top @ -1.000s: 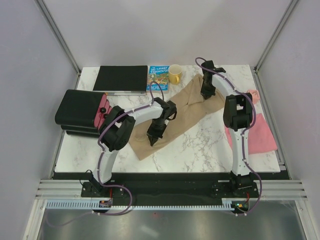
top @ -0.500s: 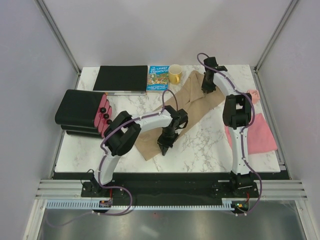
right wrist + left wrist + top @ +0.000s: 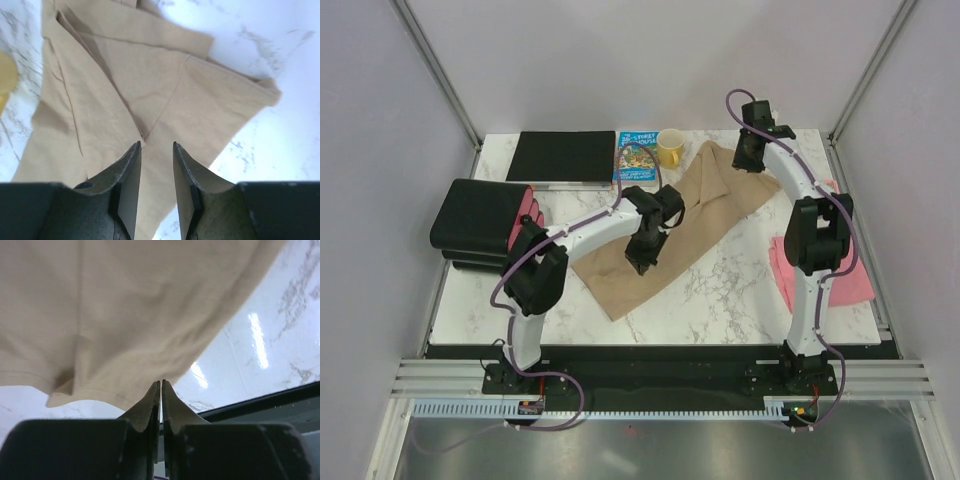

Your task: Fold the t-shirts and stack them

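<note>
Two t-shirts, two hands. Nearest, the left hand (image 3: pixel 161 385) hovers over the near part of the tan t-shirt (image 3: pixel 710 195), fingertips pressed almost together, only a thin slit, no cloth pinched. The tan t-shirt lies diagonally mid-bench (image 3: pixel 720 290), partly folded. The pink t-shirt (image 3: pixel 845 275) lies at the right edge, apart from it. One drawer box (image 3: pixel 480 222) at left. Far edge: one black pad (image 3: pixel 563 157), one book (image 3: pixel 636 157), one yellow mug (image 3: pixel 670 149). The right hand (image 3: pixel 156 147) is over the tan shirt's far end, fingers spread, holding nothing.

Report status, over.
Left hand shut over tan shirt. Right hand open above its far end. Pink shirt at right edge. Mug near tan shirt.
</note>
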Motion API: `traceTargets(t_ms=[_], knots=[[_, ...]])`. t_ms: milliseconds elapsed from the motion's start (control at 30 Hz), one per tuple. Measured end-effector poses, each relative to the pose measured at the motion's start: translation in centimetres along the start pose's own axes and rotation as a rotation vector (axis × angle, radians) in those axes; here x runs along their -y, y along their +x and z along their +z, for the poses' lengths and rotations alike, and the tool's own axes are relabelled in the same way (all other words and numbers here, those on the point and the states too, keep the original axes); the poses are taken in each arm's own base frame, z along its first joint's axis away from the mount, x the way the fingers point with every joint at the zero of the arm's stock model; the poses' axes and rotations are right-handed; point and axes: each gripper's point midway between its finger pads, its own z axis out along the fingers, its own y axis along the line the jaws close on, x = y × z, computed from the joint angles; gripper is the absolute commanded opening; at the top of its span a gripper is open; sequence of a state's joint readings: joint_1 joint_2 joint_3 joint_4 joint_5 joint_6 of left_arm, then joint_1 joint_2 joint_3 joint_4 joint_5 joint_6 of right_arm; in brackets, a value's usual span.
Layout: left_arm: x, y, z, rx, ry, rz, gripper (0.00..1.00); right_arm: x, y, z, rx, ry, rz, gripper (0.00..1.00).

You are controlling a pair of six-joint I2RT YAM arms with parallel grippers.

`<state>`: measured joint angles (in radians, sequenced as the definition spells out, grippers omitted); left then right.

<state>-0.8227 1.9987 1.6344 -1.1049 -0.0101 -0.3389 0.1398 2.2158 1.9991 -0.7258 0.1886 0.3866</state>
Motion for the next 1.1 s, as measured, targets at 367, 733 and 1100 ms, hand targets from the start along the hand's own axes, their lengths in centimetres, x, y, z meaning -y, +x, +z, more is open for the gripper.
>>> traceTargets(t_ms=[367, 733, 1100], knots=[[-3.7, -2.3, 3.3, 0.004, -0.06, -0.075, 0.02, 3.6, 1.8, 0.1, -0.017, 0.12, 0.005, 0.37], [-3.3, -0.1, 5.5, -0.074, -0.04, -0.035, 0.02, 4.6, 5.6, 3.4, -0.126, 0.167, -0.003, 0.0], [0.0, 1.8, 5.4, -0.099, 0.011, 0.051, 0.02, 4.0, 6.0, 5.5, -0.17, 0.16, -0.007, 0.0]])
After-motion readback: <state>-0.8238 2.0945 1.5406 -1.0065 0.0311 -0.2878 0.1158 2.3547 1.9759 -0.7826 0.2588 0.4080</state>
